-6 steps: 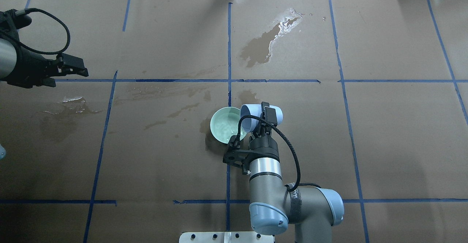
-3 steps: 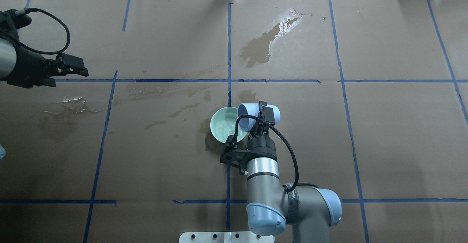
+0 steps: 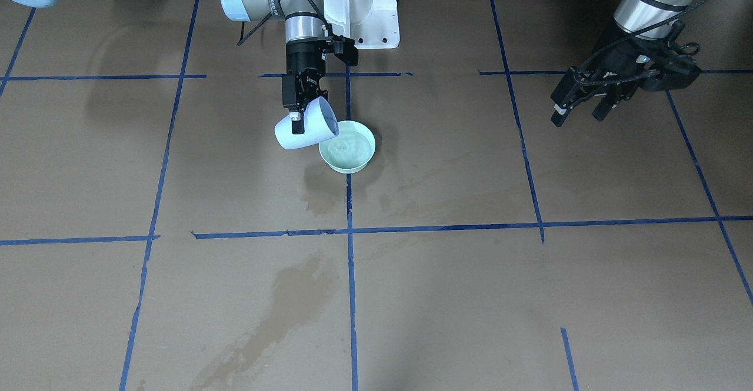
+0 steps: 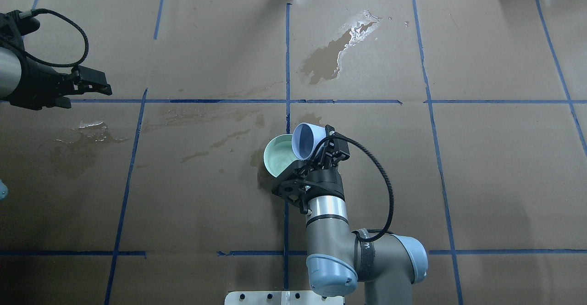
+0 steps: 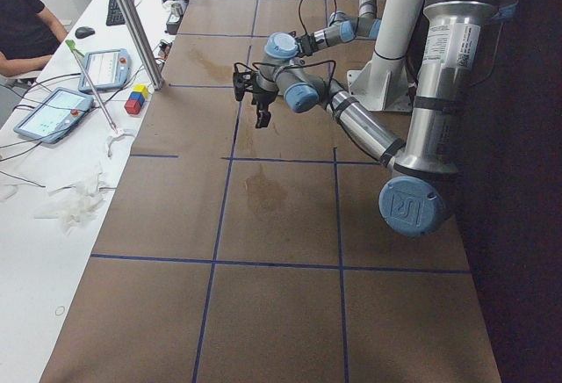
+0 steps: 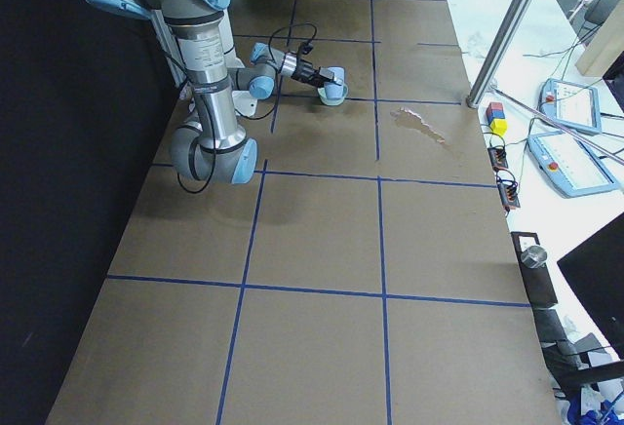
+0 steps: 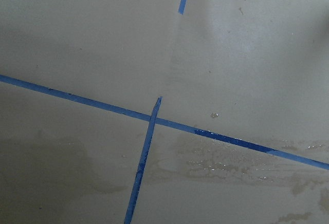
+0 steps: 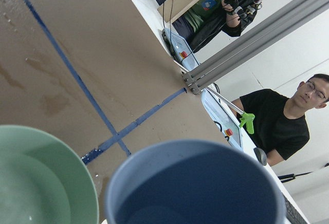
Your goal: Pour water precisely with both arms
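Closest to me, my right fingers [image 3: 297, 122] are clamped on the wall of the pale blue cup [image 4: 306, 140], one finger lying black against its outside. They hold it tipped steeply, the mouth turned toward the green bowl [image 3: 344, 166]. The cup's lip hangs over the bowl's near rim; I cannot tell whether the two touch. Looking down my right wrist I see no water in the cup's dark inside, so I judge the pour at or near its end.

The water [image 3: 348, 144] sits in the bowl, faintly rippled, well below the rim. To finish cleanly I should hold my grip firm, roll the wrist slowly with the lip kept over the bowl so the last drops fall inside, and lift away only once the cup is upright. A nudge against the light bowl could slide it or slop it over.

Damp marks darken the brown tabletop [image 4: 458, 181] beside the bowl. Well off to my left, my left fingers [image 3: 566, 104] hover above a blue tape line [image 4: 206, 101], spread apart and holding nothing. Farthest out, a wet patch [image 4: 330, 57] glistens near the far edge
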`<state>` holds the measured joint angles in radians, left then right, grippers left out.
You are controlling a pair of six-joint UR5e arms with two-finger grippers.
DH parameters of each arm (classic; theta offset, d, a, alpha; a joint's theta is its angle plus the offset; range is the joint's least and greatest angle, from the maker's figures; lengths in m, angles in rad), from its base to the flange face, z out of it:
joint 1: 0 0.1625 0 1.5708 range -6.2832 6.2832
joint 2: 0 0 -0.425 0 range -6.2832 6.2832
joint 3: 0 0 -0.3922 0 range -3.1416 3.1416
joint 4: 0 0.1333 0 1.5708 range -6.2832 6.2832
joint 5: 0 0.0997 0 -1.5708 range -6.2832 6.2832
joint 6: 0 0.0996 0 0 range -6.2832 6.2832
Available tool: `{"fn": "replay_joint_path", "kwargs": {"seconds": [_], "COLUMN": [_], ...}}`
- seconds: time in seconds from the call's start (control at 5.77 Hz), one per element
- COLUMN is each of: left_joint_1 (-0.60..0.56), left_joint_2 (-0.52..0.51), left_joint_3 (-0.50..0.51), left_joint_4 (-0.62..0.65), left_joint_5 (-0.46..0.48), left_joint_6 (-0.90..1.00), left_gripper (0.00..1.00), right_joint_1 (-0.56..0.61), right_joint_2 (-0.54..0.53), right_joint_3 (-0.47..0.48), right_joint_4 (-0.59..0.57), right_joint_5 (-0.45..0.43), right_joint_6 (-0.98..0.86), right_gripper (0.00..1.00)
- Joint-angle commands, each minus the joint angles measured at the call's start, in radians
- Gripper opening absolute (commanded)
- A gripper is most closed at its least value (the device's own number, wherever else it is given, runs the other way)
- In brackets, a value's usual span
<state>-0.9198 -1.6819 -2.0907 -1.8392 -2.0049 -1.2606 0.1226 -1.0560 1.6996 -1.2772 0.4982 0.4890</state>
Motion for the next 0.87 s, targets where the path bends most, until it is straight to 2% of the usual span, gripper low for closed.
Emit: {"fn": "replay_joint_path", "kwargs": {"seconds": [0.0,0.35,0.69], "left_joint_1": [0.001,0.004,0.006], "left_joint_2": [-0.001,-0.002,-0.002], "left_joint_3": [0.000,0.000,0.000], "left_joint_4": [0.000,0.000,0.000], "left_joint_5": [0.002,0.012,0.031], "left_joint_6": [0.000,0.000,-0.002], "left_gripper": [1.00,1.00,1.00], "right_joint_1": [0.009,0.017,0.032], "right_joint_2": [-0.012,-0.077,-0.226], "right_joint_3": [0.070,0.176,0.303], "right_joint_4": [-0.001,0.001,0.001], "right_joint_5": [0.037,0.045,0.043], "right_joint_6": [0.254,0.426,0.534], "right_gripper": [0.08,0.08,0.03]}}
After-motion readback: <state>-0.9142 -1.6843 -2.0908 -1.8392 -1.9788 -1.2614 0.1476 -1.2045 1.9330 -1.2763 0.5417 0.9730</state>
